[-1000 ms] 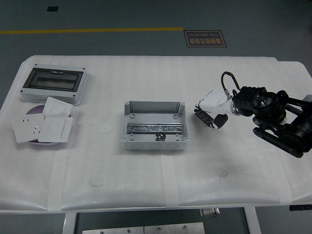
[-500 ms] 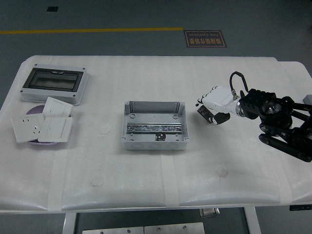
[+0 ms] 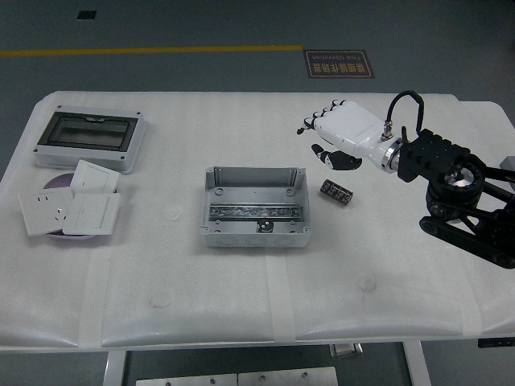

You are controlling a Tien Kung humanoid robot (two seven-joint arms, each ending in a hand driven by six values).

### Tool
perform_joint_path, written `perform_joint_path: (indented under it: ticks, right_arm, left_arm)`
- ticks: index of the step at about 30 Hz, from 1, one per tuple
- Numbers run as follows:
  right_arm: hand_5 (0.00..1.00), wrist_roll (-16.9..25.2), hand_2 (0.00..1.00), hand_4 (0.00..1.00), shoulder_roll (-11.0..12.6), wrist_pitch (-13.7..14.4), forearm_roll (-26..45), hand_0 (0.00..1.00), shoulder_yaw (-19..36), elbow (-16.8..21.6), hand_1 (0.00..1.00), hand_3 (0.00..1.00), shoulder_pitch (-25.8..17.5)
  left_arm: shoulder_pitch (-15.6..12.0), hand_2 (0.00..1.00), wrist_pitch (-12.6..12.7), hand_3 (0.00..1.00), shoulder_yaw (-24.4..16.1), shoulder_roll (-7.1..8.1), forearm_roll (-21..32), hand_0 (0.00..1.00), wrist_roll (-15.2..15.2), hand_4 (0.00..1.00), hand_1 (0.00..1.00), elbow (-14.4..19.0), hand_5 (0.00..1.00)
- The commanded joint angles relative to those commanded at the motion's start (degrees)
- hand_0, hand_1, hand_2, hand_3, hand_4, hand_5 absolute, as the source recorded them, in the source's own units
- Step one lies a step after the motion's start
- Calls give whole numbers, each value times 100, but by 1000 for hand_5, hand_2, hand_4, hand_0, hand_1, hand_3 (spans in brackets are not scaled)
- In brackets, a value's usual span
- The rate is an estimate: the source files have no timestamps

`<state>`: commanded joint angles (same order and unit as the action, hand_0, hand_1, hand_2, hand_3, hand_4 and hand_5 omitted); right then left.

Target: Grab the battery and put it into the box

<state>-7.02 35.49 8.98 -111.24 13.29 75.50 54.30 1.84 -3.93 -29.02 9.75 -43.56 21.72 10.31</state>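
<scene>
A small dark battery (image 3: 335, 190) lies on the white table, just right of the open grey box (image 3: 256, 207). The box holds a metal rail and a small black part. My right hand (image 3: 334, 137), white with black fingertips, hovers above and behind the battery with its fingers spread and nothing in it. The black right arm (image 3: 455, 189) comes in from the right edge. My left arm is out of sight.
A grey enclosure with a dark window (image 3: 89, 138) stands at the far left. In front of it, several white switch and socket plates (image 3: 71, 207) are piled on a purple dish. Tape strips cross the table's front part.
The right hand was down over the battery. It has lifted up and back toward the far side, opening its fingers. The battery now lies uncovered on the table.
</scene>
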Motion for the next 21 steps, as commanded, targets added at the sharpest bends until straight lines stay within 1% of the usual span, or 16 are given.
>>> perform_joint_path:
  ticks: [4, 5, 8, 10, 11, 15, 16, 17, 19, 21]
  right_arm:
    - [110, -33, 726, 317, 49, -161, 168, 800, -60, -240, 689, 741, -40]
    - [105, -42, 734, 342, 50, -188, 206, 805, -40, -290, 689, 753, -64]
    - [105, -55, 734, 342, 37, -222, 254, 805, -14, -424, 689, 753, -117]
    - [105, -50, 734, 342, 23, -208, 221, 805, -100, -514, 689, 753, -105]
    - [207, -46, 800, 682, 21, -195, 198, 838, -181, -552, 716, 919, -79]
    - [207, -90, 800, 682, 12, -129, 0, 838, -639, -675, 716, 919, 116]
    - [207, -122, 800, 682, 1, -155, -78, 838, -772, -694, 716, 919, 179]
    - [223, -129, 820, 724, -14, -246, -172, 849, -887, -706, 728, 984, 239]
    - [223, -105, 820, 724, -43, -416, -326, 849, -978, -717, 728, 984, 315]
    - [223, -57, 820, 724, -83, -579, -485, 849, -952, -709, 728, 984, 368]
  left_arm:
    - [-14, 579, -5, 643, -87, -1, -86, 680, 22, 636, 677, 0, 330]
    - [-20, 579, -8, 642, -99, -4, -101, 680, 27, 637, 677, 0, 332]
    - [-28, 579, -11, 642, -104, -8, -120, 680, 29, 637, 677, 0, 332]
    - [-21, 579, -9, 642, -69, -7, -92, 680, 21, 637, 677, 0, 332]
    - [-16, 581, -8, 643, -54, -7, -78, 680, 16, 636, 677, 0, 329]
    - [-1, 581, -5, 643, -17, -4, -41, 680, 9, 636, 677, 0, 329]
    - [-1, 581, -6, 643, -22, -4, -47, 680, 11, 636, 677, 0, 329]
    - [-2, 580, -7, 643, -27, -4, -53, 680, 12, 635, 677, 0, 328]
    - [-4, 580, -8, 643, -27, -5, -57, 680, 12, 635, 677, 0, 328]
    - [-5, 580, -8, 643, 1, -10, -32, 680, 8, 635, 677, 0, 328]
